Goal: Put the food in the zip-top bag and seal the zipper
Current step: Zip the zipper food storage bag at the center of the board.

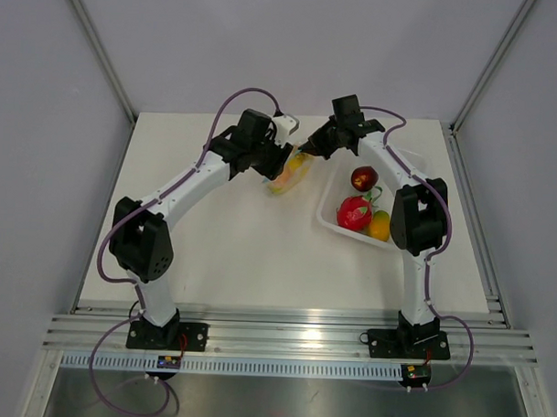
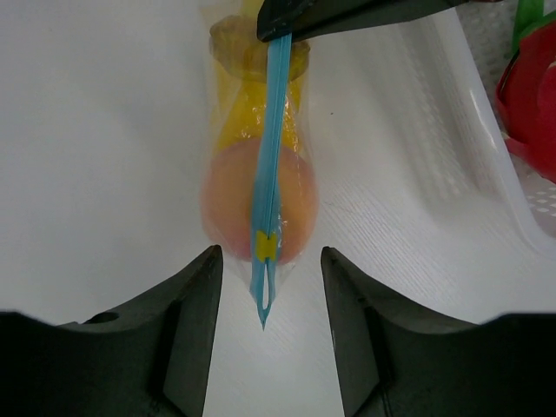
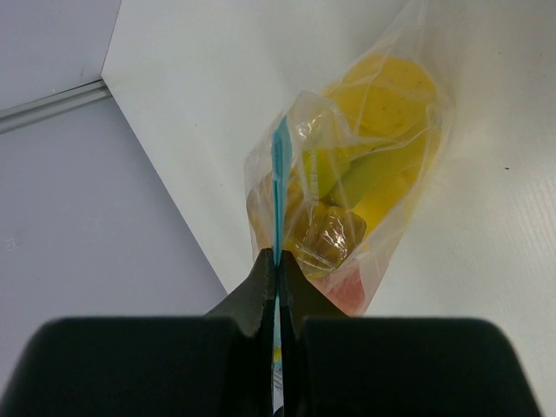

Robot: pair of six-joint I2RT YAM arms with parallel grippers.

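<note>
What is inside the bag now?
Through the bag, a yellow banana and a pink-orange peach show. Crinkled plastic and the fruit themselves hide whether anything else lies behind them.

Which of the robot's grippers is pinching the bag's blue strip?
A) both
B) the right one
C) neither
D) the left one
B: the right gripper is shut on the blue strip, while the left gripper stands open on either side of it.

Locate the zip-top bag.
In the top view the zip-top bag is just left of the white tray, its zipper pinched by the right gripper, the open left gripper straddling the zipper's other end.
</note>
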